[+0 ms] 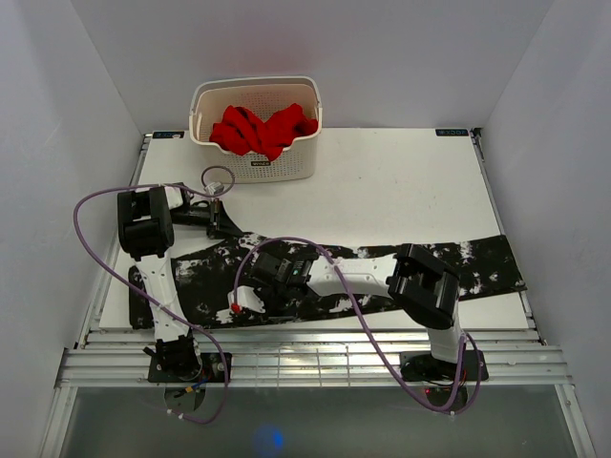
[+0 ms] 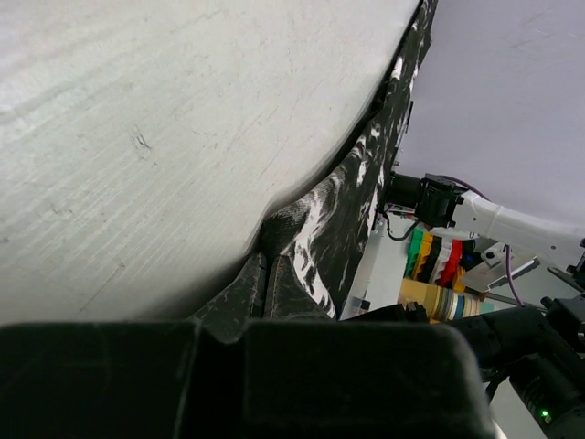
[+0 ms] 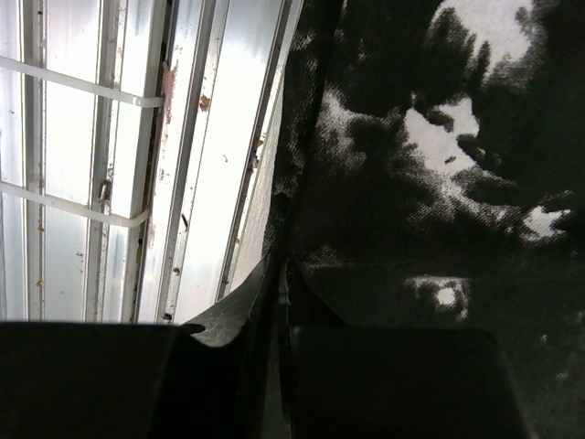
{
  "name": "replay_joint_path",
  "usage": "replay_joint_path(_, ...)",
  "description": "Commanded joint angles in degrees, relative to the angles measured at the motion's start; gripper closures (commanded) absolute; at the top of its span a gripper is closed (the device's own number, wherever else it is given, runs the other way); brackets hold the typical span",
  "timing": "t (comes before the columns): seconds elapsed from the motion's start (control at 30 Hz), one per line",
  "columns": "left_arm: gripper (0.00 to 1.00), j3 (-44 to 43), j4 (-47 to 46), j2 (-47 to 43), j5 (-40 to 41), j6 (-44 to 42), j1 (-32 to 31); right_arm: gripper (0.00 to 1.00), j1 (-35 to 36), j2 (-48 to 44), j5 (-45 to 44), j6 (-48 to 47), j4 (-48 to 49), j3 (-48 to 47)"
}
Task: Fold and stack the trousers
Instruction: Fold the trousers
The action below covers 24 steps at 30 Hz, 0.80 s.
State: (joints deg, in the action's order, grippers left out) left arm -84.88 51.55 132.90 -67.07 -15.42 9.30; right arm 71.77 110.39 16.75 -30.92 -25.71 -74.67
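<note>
The trousers [image 1: 477, 262] lie full length along the table's [image 1: 401, 181] near edge, already folded in half lengthwise. The left gripper [image 1: 227, 227] pinches their far edge, the right gripper [image 1: 243, 303] their near edge. I'd say the next fold is just starting; stacking comes later.

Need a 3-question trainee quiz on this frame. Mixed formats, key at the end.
1. True or false: the red garment lies on the table beside the trousers.
2. The right gripper is shut on: A) the trousers' near edge, B) the basket's rim, C) nothing.
3. Which long edge of the trousers does the left gripper pinch?

Key:
1. False. It sits in the basket at the far edge of the table.
2. A.
3. The far edge, toward the left end.
</note>
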Motion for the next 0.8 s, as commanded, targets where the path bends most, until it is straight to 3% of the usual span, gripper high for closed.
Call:
replay_joint_path(0.0,1.0,-3.7,-8.3,0.9,6.2,-1.0,1.5,0.92,2.0,1.0,6.1,0.1,-8.0,-2.2)
replay_joint_path(0.17,0.98,-6.3,-7.7,0.7,6.4,-0.7,1.4,0.91,1.7,1.3,5.1,0.9,-7.9,-4.2)
replay_joint_path(0.2,0.88,-7.0,-7.3,0.4,6.3,-0.8,1.4,0.77,1.4,1.3,4.4,1.9,-7.9,-4.8)
replay_joint_path(0.23,0.7,-7.3,-6.8,-0.6,6.2,-1.9,1.4,0.7,0.9,0.8,2.7,2.6,-7.9,-5.6)
replay_joint_path(0.27,0.6,-7.6,-5.4,-1.3,6.2,-2.4,1.4,0.63,-1.0,0.3,2.2,3.3,-7.9,-6.1)
replay_joint_path(0.3,0.53,-8.2,-4.7,-2.1,6.5,-3.0,1.5,0.51,-2.5,-0.3,2.1,4.1,-7.9,-6.3)
replay_joint_path(0.33,0.42,-8.5,-4.1,-4.4,7.1,-3.7,1.4,0.47,-4.2,-2.4,2.7,5.5,-7.9,-6.3)
replay_joint_path(0.37,0.39,-8.6,-3.6,-5.5,7.8,-4.5,1.5,0.41,-8.4,-3.7,3.2,6.2,-7.9,-6.1)
replay_joint_path(0.4,0.32,-9.1,-3.3,-6.9,9.6,-4.9,1.6,0.22,-10.7,-5.0,3.7,6.7,-8.4,-5.9)
replay_joint_path(0.47,0.16,-9.9,-2.8,-11.0,12.2,-5.6,2.5,0.14,-17.5,-9.6,4.3,7.3,-9.5,-4.4)
replay_joint_path(0.5,0.03,-10.0,-2.8,-12.6,14.0,-6.1,3.0,0.12,-19.7,-11.2,4.3,7.4,-10.1,-3.6)
replay_joint_path(0.6,0.02,-9.4,-2.5,-19.9,17.8,-7.3,5.0,0.11,-27.6,-16.9,3.8,6.2,-13.5,0.0)
replay_joint_path(0.77,0.02,3.2,0.8,-34.8,29.8,-11.3,5.3,0.11,-38.8,-23.7,2.9,3.8,-18.2,7.9)
